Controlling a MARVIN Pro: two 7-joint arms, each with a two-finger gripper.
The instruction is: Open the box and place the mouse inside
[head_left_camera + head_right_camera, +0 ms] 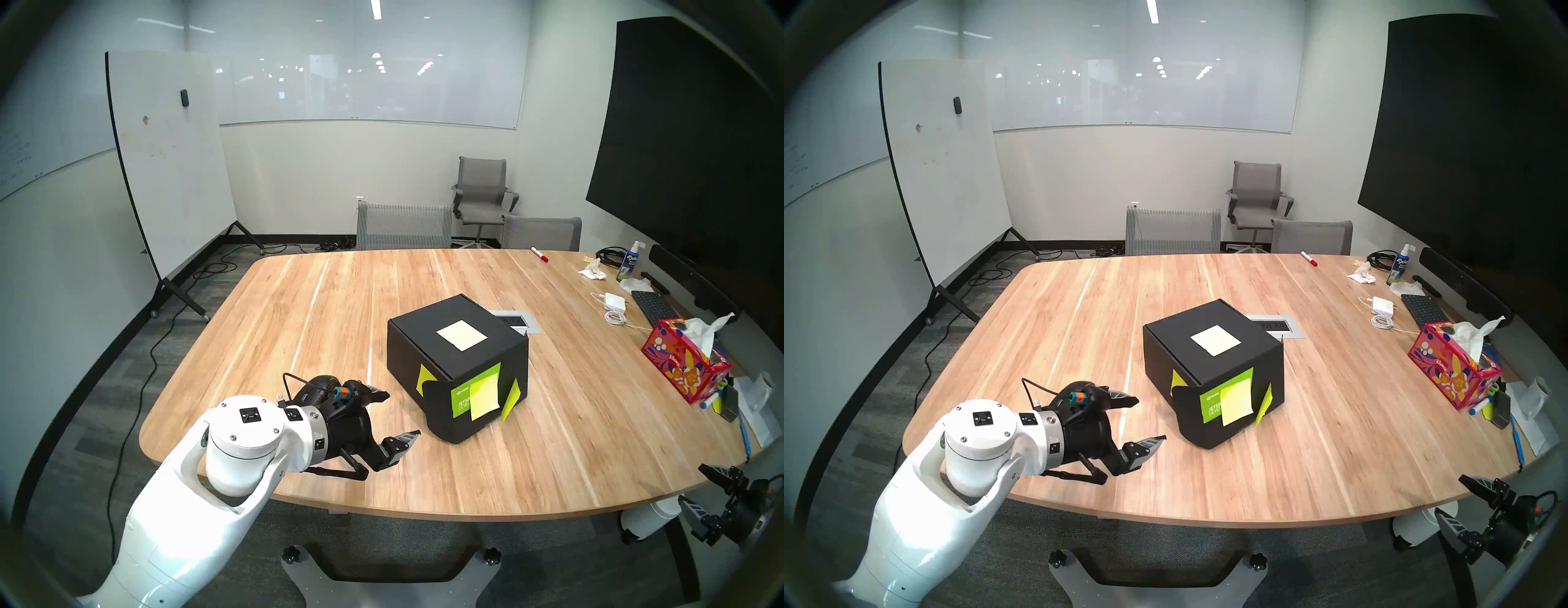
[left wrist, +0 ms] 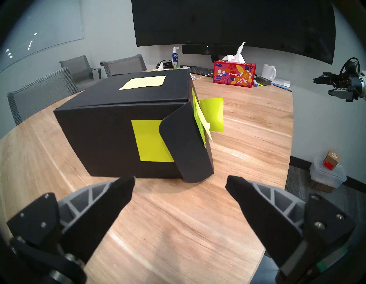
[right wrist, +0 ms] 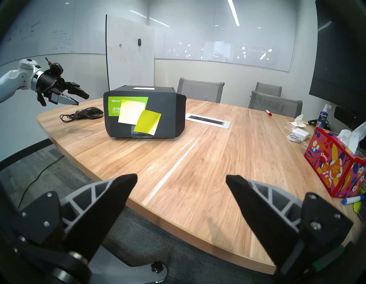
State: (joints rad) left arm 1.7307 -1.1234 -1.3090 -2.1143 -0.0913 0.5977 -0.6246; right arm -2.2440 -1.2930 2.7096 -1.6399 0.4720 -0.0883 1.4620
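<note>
Now my left gripper (image 1: pixel 400 415) hovers with jaws wide beside the shut box (image 1: pixel 456 365) on the bench (image 1: pixel 297 305); the mouse (image 3: pixel 93 112) lies left of it; right gripper (image 1: pixel 695 505) jaws wide, empty

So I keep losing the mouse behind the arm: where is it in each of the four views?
Head left: hidden behind the left gripper.
Head right: likewise hidden.
Left wrist: not in view.
Right wrist: mouse at centre left, just left of the box.
Shared landmark: the box.
</note>
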